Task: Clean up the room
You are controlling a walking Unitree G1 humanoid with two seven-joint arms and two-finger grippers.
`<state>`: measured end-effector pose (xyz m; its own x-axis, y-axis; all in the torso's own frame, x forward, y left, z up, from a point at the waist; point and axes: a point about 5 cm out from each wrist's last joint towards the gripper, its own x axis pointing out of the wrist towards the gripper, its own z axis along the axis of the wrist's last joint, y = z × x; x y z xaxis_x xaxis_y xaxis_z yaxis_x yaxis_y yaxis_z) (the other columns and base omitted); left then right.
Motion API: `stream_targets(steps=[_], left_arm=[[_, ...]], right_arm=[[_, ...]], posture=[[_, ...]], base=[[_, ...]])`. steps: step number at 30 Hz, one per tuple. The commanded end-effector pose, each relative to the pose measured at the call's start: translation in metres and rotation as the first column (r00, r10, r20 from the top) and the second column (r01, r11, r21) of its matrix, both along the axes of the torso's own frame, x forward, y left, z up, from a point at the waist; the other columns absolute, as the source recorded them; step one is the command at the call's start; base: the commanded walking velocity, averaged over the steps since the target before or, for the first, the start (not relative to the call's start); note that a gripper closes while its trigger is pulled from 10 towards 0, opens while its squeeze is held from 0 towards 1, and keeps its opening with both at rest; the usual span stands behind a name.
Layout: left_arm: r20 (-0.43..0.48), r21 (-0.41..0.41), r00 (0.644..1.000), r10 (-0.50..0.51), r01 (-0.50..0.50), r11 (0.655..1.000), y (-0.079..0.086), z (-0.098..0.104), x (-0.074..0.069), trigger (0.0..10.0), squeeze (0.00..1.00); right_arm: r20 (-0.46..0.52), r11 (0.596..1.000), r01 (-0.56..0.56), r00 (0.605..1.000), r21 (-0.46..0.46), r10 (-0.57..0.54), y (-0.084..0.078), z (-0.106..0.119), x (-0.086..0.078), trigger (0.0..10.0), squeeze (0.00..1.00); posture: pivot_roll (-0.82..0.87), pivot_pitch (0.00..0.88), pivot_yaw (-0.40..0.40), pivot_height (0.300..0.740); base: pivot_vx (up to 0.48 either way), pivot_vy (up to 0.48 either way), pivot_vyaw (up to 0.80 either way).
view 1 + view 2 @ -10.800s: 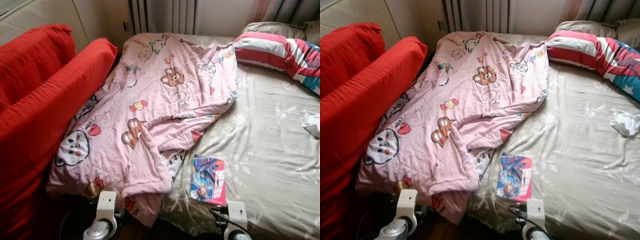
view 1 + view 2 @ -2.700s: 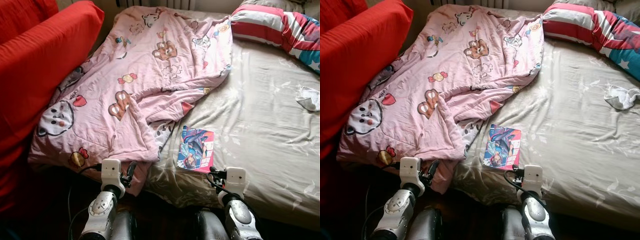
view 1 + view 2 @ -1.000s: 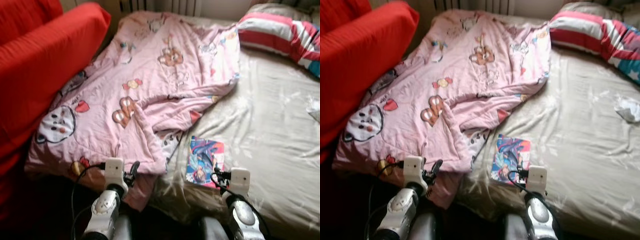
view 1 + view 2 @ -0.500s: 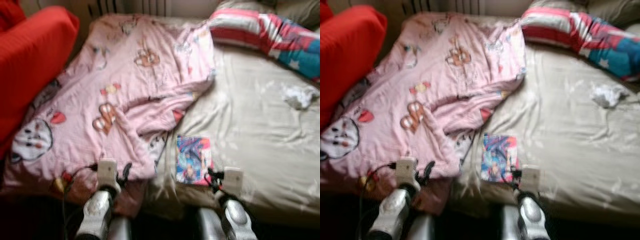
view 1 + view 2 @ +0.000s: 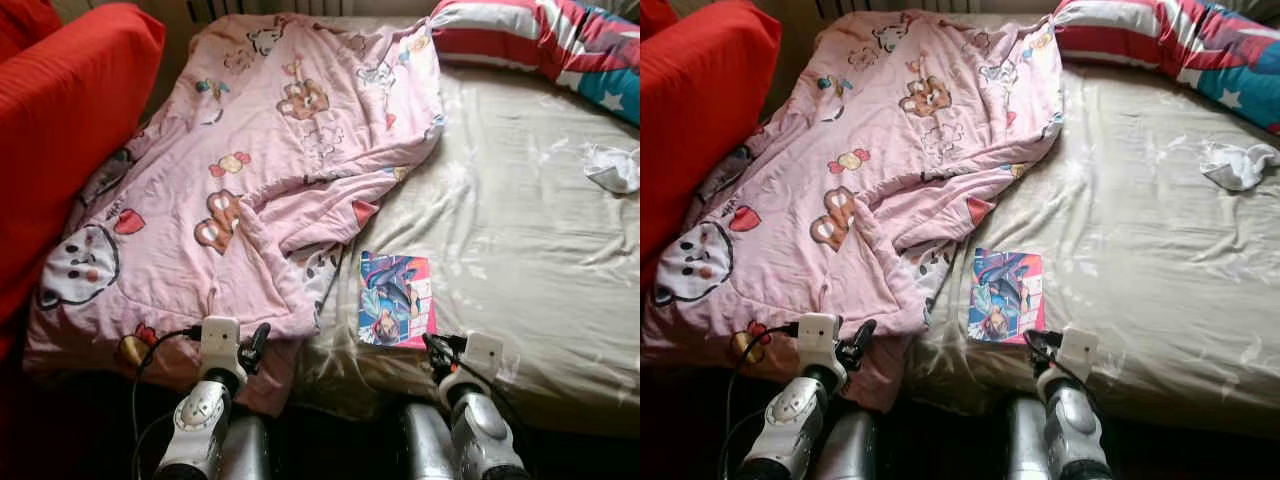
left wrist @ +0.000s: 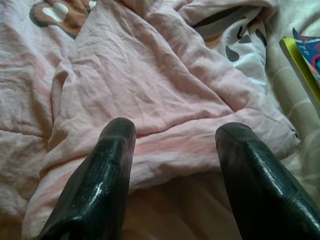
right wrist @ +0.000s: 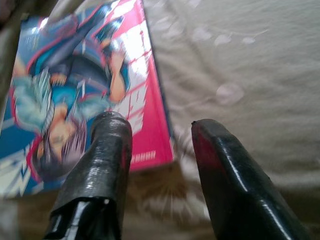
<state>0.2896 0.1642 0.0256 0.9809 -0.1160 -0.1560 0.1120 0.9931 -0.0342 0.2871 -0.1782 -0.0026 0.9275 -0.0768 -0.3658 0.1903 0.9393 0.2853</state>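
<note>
Two head views showed a bed (image 5: 540,250) covered by a beige sheet, seen from its foot edge. A red sofa (image 5: 60,130) stood against the bed's left side. A pink cartoon-print quilt (image 5: 260,170) lay rumpled over the left half of the bed, one corner hanging over the foot edge. A striped red, white and blue pillow (image 5: 540,35) lay at the head end on the right. A comic book (image 5: 394,299) with a pink and blue cover lay flat on the bare sheet, just beside the quilt's edge and near the foot of the bed. A crumpled white cloth (image 5: 1238,165) lay well apart from it, near the right side below the pillow.

The left gripper (image 5: 258,345) was held low at the foot edge, at the hanging corner of the quilt. Its wrist view showed what the head views did not: the two black fingers (image 6: 102,175) were spread apart with a fold of pink quilt lying beyond them, nothing held between them, and the book's yellow-green edge visible at the margin.

The right gripper (image 5: 437,352) was held at the foot edge just below the book. Its wrist view showed the fingers (image 7: 100,170) likewise parted and empty, one fingertip over the book's pink lower corner (image 7: 145,135), the other over bare sheet; whether either touched the surface could not be told.
</note>
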Motion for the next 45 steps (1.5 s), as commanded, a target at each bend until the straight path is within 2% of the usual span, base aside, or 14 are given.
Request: stream_targets(steps=[1, 3, 4, 5, 6, 7, 11, 22, 26, 32, 35, 40, 45], left_arm=[[-0.016, 0.033, 1.000, 0.000, 0.000, 0.999, 0.008, -0.002, -0.003, 10.0, 0.00], [-0.003, 0.038, 1.000, 0.003, -0.003, 0.999, 0.011, 0.002, 0.000, 10.0, 0.00], [0.003, 0.040, 1.000, 0.005, -0.005, 0.999, 0.013, 0.004, 0.000, 10.0, 0.00], [0.007, 0.042, 1.000, 0.007, -0.007, 0.999, 0.014, 0.005, 0.001, 10.0, 0.00], [0.011, 0.045, 1.000, 0.008, -0.009, 0.999, 0.016, 0.006, 0.000, 10.0, 0.00], [0.014, 0.049, 1.000, 0.009, -0.010, 0.999, 0.018, 0.006, 0.000, 10.0, 0.00], [0.021, 0.071, 1.000, 0.008, -0.010, 0.997, 0.025, 0.008, -0.006, 10.0, 0.00], [-0.006, 0.113, 1.000, 0.009, -0.009, 0.994, 0.041, 0.006, -0.022, 10.0, 0.00], [-0.013, 0.124, 1.000, 0.008, -0.006, 0.992, 0.046, 0.007, -0.025, 10.0, 0.00], [-0.029, 0.130, 1.000, 0.005, -0.002, 0.991, 0.047, 0.005, -0.027, 10.0, 0.00], [-0.030, 0.132, 1.000, -0.005, 0.009, 0.991, 0.044, 0.006, -0.027, 10.0, 0.00], [-0.034, 0.131, 0.999, -0.011, 0.016, 0.991, 0.042, 0.006, -0.026, 10.0, 0.00], [-0.038, 0.141, 0.999, -0.021, 0.027, 0.990, 0.042, 0.006, -0.027, 10.0, 0.00]], right_arm=[[-0.033, 0.999, 0.017, 0.999, 0.033, -0.016, 0.000, -0.005, -0.004, 10.0, 1.00], [-0.030, 0.998, 0.037, 0.999, 0.042, -0.035, -0.003, -0.004, -0.002, 10.0, 1.00], [-0.030, 0.998, 0.046, 0.999, 0.053, -0.045, -0.004, -0.003, -0.001, 10.0, 0.96], [-0.028, 0.997, 0.054, 0.998, 0.064, -0.052, -0.004, -0.002, 0.000, 10.0, 0.96], [-0.026, 0.996, 0.059, 0.998, 0.073, -0.057, -0.005, -0.002, 0.001, 10.0, 0.43], [-0.026, 0.994, 0.064, 0.998, 0.086, -0.062, -0.005, -0.001, 0.002, 10.0, 0.00], [-0.007, 0.981, 0.093, 0.996, 0.169, -0.093, -0.004, 0.002, 0.006, 10.0, 0.00], [0.002, 0.978, 0.100, 0.995, 0.181, -0.102, 0.000, 0.004, 0.008, 10.0, 0.00], [0.003, 0.988, 0.110, 0.994, 0.109, -0.111, -0.002, 0.002, 0.004, 10.0, 0.00], [0.053, 0.979, 0.182, 0.981, 0.096, -0.187, -0.012, 0.004, 0.001, 10.0, 0.00], [0.071, 0.989, 0.142, 0.987, 0.041, -0.144, -0.010, 0.005, 0.000, 10.0, 0.00], [0.040, 0.988, 0.138, 0.989, 0.069, -0.141, -0.006, -0.001, -0.004, 10.0, 0.00], [0.003, 0.991, 0.088, 0.996, 0.101, -0.089, 0.005, -0.007, -0.007, 10.0, 0.00]], posture=[[0.00, 0.222, 0.071, 0.602], [0.01, 0.225, 0.075, 0.602], [0.03, 0.231, 0.082, 0.602], [0.03, 0.231, 0.082, 0.602], [0.03, 0.236, 0.088, 0.602], [0.03, 0.237, 0.090, 0.602], [0.07, 0.247, 0.108, 0.602], [0.10, 0.268, 0.143, 0.602], [0.10, 0.275, 0.150, 0.602], [0.09, 0.270, 0.152, 0.602], [0.09, 0.265, 0.150, 0.602], [0.08, 0.263, 0.150, 0.602], [0.09, 0.254, 0.151, 0.602]], base=[[0.000, 0.000, 0.00], [0.000, 0.000, 0.00], [0.000, 0.000, 0.00], [0.000, 0.000, 0.00], [0.000, 0.000, 0.00], [0.000, 0.000, 0.00], [0.000, 0.000, 0.00], [0.000, 0.000, 0.00], [0.000, 0.000, 0.00], [0.000, 0.000, 0.00], [0.000, 0.000, 0.00], [0.000, 0.000, 0.00], [0.000, 0.000, 0.00]])
